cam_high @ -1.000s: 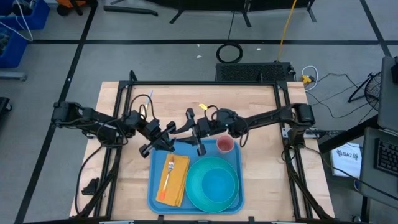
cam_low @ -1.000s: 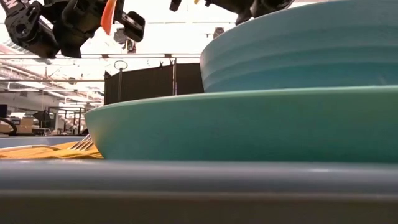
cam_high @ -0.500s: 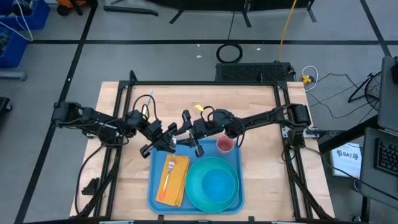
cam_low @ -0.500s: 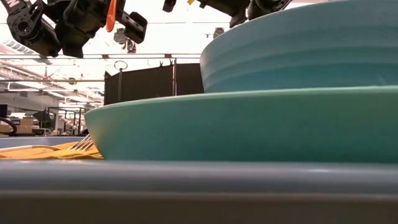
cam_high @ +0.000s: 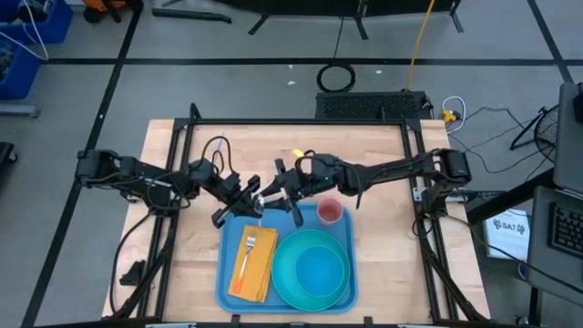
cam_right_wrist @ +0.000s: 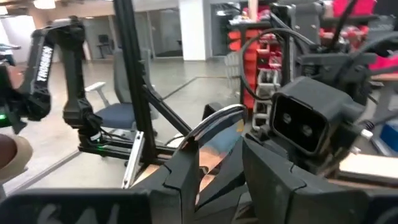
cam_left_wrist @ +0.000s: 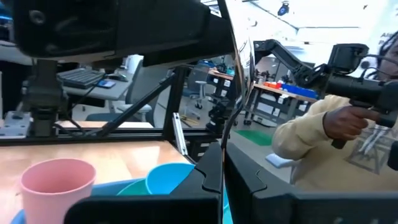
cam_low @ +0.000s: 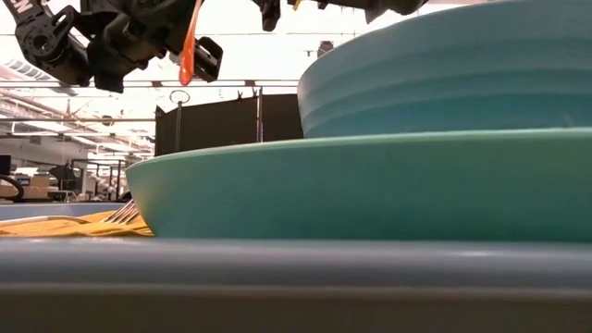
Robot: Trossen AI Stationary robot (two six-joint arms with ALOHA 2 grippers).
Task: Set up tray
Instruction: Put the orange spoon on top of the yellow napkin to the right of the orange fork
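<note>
Tray: light-blue plastic, smooth, soft sheen seen on the rim in the low view. Plate and bowl: teal, smooth, semi-gloss, plastic by the look; faint ridges are seen on the bowl wall. Cup: pink, matt, plastic-like. Napkin: yellow cloth, slightly rumpled. Fork: bright metal. Table: pale wood, planked, satin finish. Spoon: polished metal, mirror-glossy. Left fingers and right fingers: matt black plastic.

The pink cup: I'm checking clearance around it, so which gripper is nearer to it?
Right. The right gripper hovers just beside the pink cup, over the tray's far edge. The left gripper sits farther off, near the tray's far left corner.
</note>
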